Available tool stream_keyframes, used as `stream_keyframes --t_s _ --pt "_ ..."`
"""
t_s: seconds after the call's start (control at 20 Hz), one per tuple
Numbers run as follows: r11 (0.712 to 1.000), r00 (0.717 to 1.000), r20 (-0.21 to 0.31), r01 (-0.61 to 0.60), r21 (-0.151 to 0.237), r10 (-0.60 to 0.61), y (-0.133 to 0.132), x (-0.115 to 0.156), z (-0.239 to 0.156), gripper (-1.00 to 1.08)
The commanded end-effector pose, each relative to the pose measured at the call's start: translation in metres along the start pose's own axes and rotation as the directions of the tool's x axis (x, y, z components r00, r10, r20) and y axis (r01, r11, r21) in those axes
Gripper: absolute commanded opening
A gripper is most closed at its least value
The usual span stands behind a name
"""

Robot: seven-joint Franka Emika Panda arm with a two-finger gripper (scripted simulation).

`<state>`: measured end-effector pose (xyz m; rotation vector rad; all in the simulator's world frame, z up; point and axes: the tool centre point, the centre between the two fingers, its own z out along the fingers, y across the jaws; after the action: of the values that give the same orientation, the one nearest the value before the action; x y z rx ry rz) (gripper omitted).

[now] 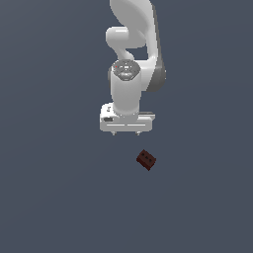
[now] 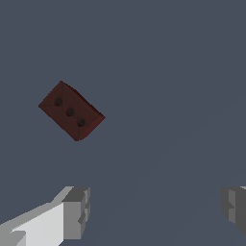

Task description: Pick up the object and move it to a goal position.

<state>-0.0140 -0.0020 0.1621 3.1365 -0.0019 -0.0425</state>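
- Reddish-brown block [image 1: 147, 159], the only one, lies on the grey floor [image 1: 49, 197] apart from the claw [image 1: 126, 132], lower and toward the exterior view's right, turned askew.
- White claw stands wide open, holding nothing; its two fingers [image 2: 76, 211] flank bare floor.
- Best approach, I judge: centre above the block, rotate to match its skew, then descend.
- Three holes [image 2: 70, 112] show on top.

Exterior view: high, far, facing arm [image 1: 129, 64] front-on. Wrist view: close, looking down past fingers [image 2: 77, 211]. Shared: brick [image 1: 147, 159] at 5 o'clock of gripper [image 1: 127, 132].
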Motion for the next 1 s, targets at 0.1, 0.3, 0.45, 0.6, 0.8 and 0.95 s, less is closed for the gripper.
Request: stream_keyframes --t_s 0.1,0.3,0.45,0.6,0.8,0.95 --pt "1.000 1.000 0.006 0.004 0.000 -0.004 -0.001 -0.001 0.002 1.00" --pt "1.000 0.999 0.047 0.025 -0.003 -0.025 -0.005 -0.012 0.017 1.00" --pt "1.000 0.997 0.068 0.028 -0.004 -0.027 -0.007 -0.018 0.024 1.00" --pt "1.000 0.997 0.067 0.026 -0.004 -0.026 -0.006 -0.017 0.023 1.00" --pt "0.999 0.997 0.063 0.049 -0.004 -0.049 -0.009 -0.014 0.024 1.00" --pt "0.996 0.995 0.060 0.085 -0.004 -0.085 -0.012 -0.010 0.027 1.00"
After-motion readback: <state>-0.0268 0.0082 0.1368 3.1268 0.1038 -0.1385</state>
